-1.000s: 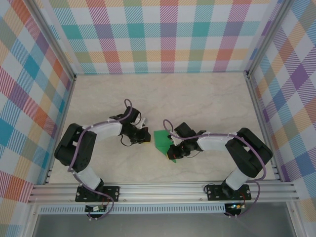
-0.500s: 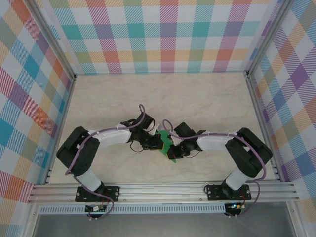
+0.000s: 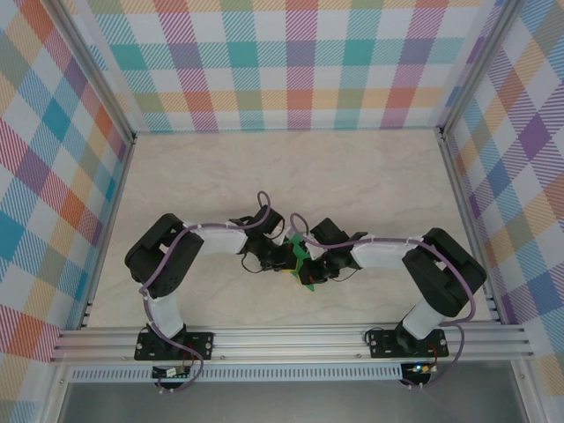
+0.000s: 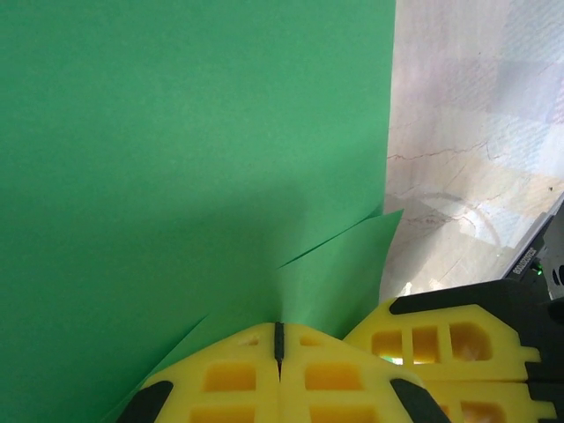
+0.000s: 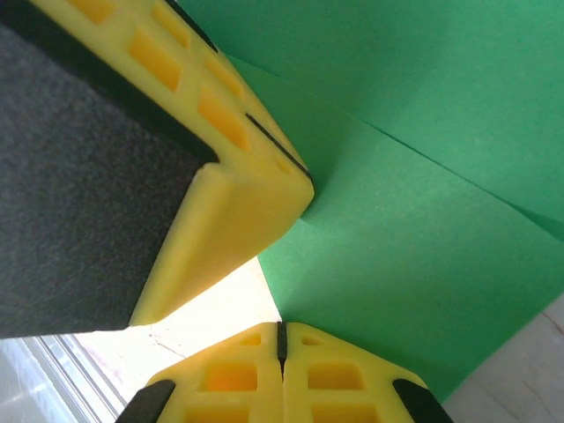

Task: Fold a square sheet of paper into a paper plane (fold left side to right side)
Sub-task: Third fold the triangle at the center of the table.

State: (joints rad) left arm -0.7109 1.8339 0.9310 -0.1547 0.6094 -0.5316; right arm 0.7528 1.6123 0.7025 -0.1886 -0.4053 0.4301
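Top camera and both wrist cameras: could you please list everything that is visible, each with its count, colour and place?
paper: one, bright green, folded in layers, near the middle of the table, between the two claws
table: one, pale marble pattern, under everything
walls: three, checked in many colours, at the left, far and right sides
metal frame: one, silver, along the near edge, under the arm bases
left arm and right arm: two, black and white with purple cables, bent toward each other
left claw: one, yellow, shut on the paper
right claw: one, yellow, shut on the paper
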